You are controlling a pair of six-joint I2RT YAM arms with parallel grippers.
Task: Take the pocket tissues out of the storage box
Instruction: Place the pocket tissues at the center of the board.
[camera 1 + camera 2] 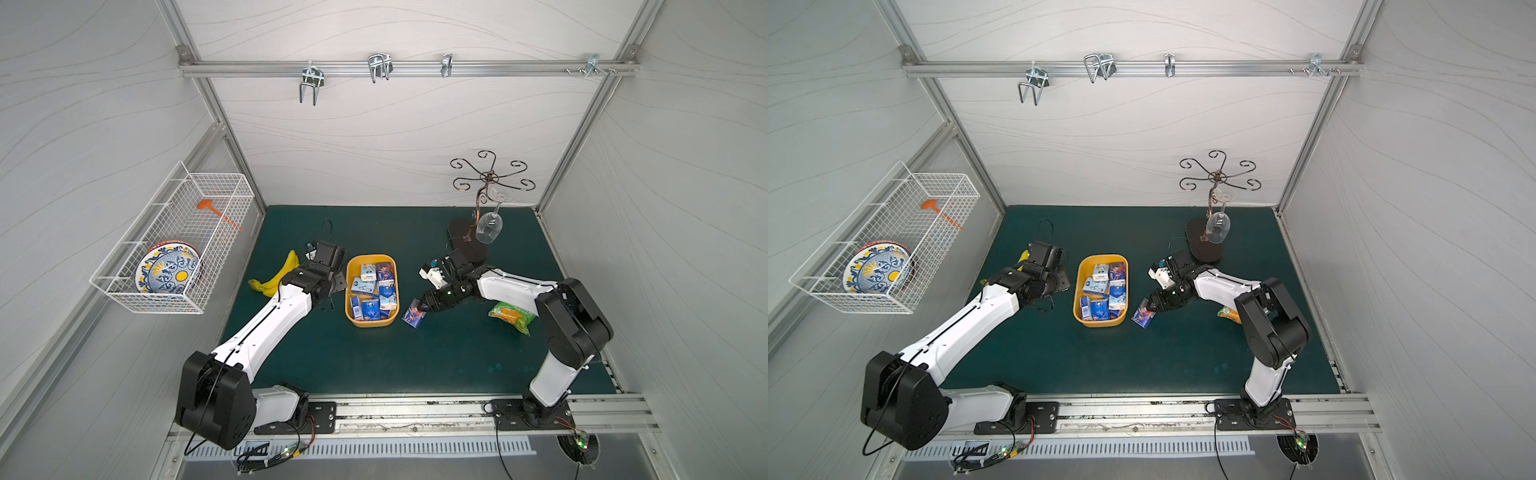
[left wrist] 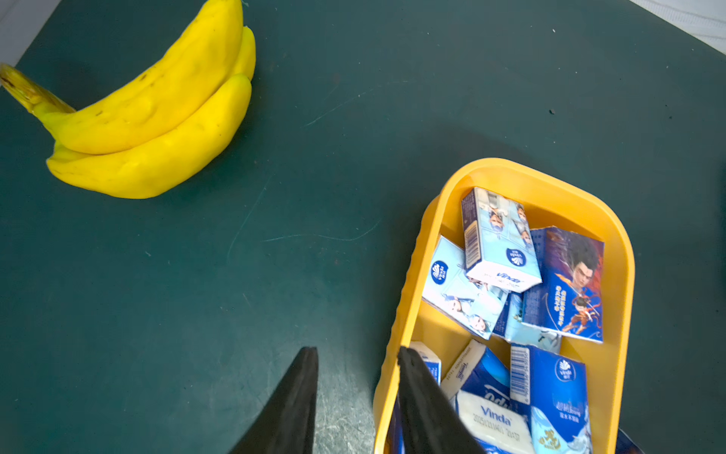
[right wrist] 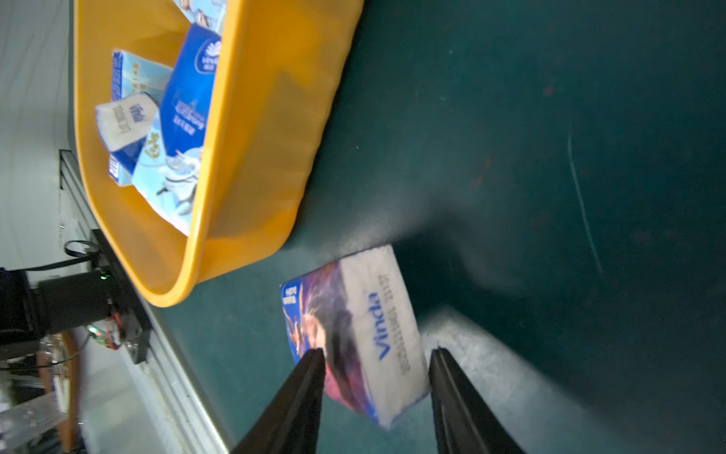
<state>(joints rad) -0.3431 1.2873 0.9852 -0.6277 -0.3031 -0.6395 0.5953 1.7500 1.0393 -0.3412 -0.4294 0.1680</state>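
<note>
Left wrist view: left claw (image 2: 356,350) is open beside the box's long wall, with table (image 2: 314,157) showing between its fingers. My read is that it's waiting while the other arm picks. Tissues (image 2: 499,243) lie loose in the box, overlapping, some flat and some on edge. There's no neat stack, so each pick likely needs its own angle.

Right wrist view: right claw (image 3: 378,350) straddles one packet (image 3: 365,326), jaws apart on either side of it. One finger touches the printed face and the other sits just beside the white end. It's blurred, so I can't tell whether it pinches or is clear. The packet is tilted, outside the box, just beside the box's near end on the right arm's side. It looks like a drop-off spot: a short trip from the box and clear of the rim.

Bananas (image 2: 157,118) lie on the left arm's side, apart from the box and not in play. In a top view the snack bag (image 1: 511,316) is well apart from the packet.

Judgement: one packet is out and the bulk is in the box. The risk is drops crowding the wall.
</note>
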